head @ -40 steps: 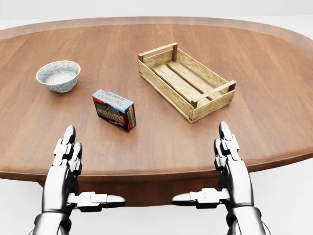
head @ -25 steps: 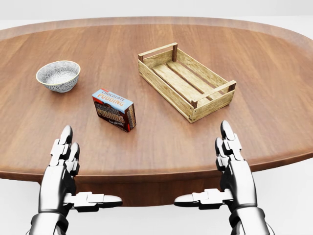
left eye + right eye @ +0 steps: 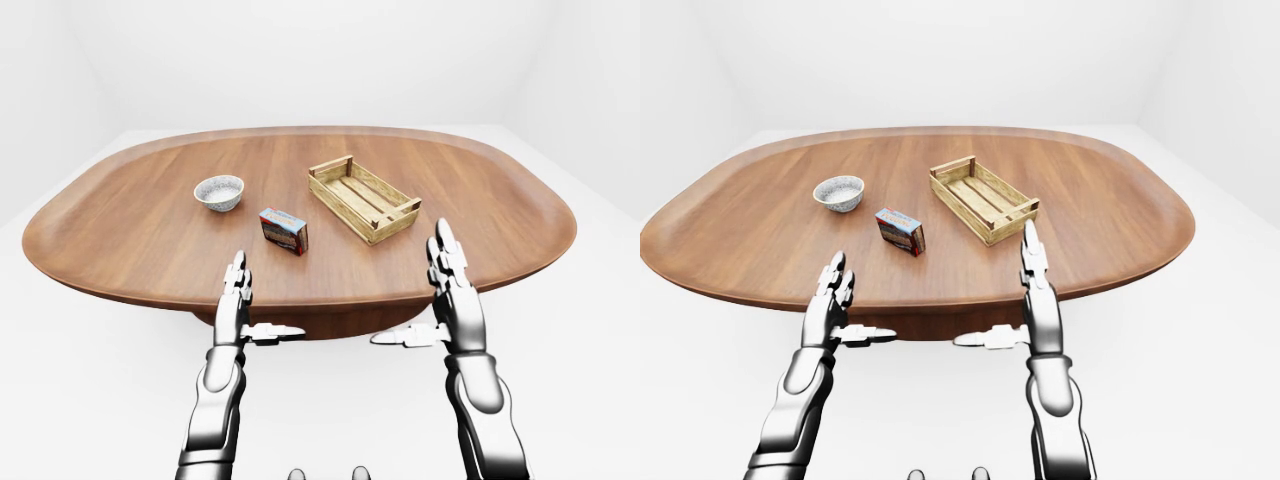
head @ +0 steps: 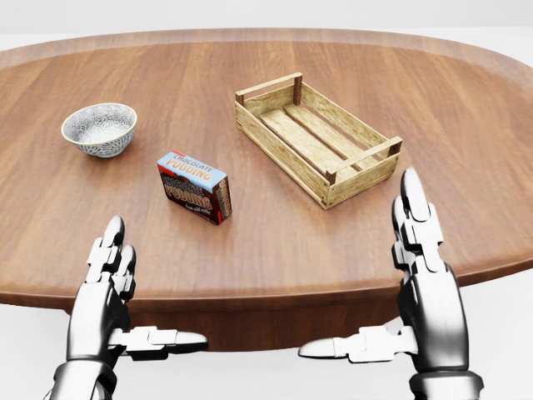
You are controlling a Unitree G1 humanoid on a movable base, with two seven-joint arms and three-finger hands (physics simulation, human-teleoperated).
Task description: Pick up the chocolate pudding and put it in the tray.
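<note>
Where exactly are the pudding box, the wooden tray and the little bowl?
pudding box [image 4: 194, 187], head view, on its printed face.
wooden tray [image 4: 363, 182], head view, on its near side wall.
bowl [image 4: 98, 141], head view, on its outer wall.

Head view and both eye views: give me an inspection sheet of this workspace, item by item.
Surface: oval wooden table, intact, nothing spilled.
Job's things: chocolate pudding box standing on the table, untouched; wooden slatted tray to its right in the head view, empty.
Clutter: small patterned bowl to the left of the box, apart from it.
Grippers: left robot hand open, near the table's lower edge; right robot hand open, fingers reaching over the edge, holding nothing.
Cables: nothing seen.
Surroundings: plain white floor and walls, nothing else seen.
</note>
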